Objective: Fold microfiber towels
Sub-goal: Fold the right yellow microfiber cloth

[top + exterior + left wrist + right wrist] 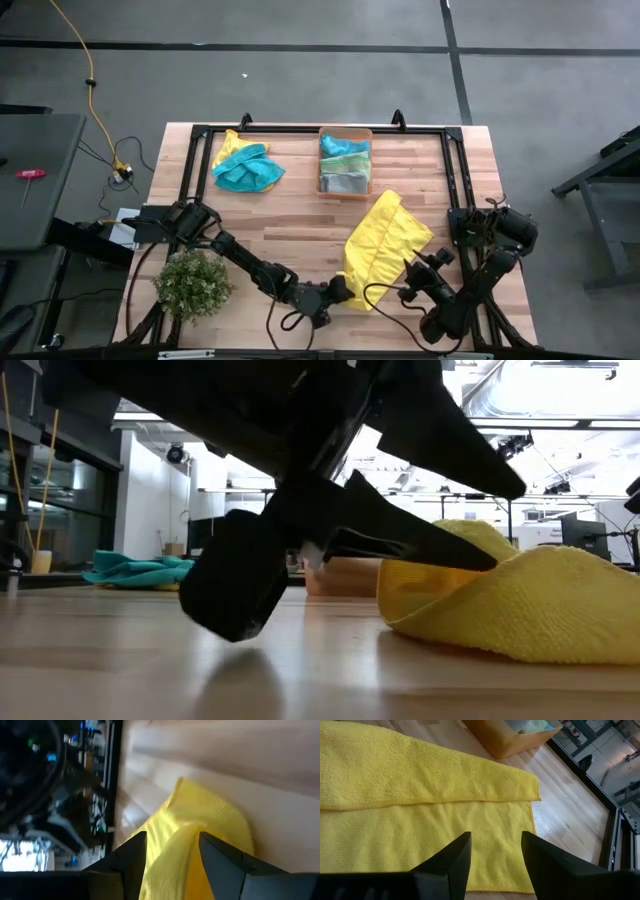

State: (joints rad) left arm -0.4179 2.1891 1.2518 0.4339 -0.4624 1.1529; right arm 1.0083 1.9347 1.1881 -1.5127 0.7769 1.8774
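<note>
At the near edge, left end effector (172, 855) straddles yellow towel (200, 820), fingers parted.

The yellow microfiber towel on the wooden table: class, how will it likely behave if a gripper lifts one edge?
The yellow microfiber towel would probably drape and sag, since it already lies in soft overlapping folds. It likely weighs little, being thin cloth. Its nubby surface suggests it grips rather than slides on the wooden table.

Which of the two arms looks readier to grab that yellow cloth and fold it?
Probably the left: the left gripper already straddles the yellow towel at its corner, open. The right gripper only hovers above it.
</note>
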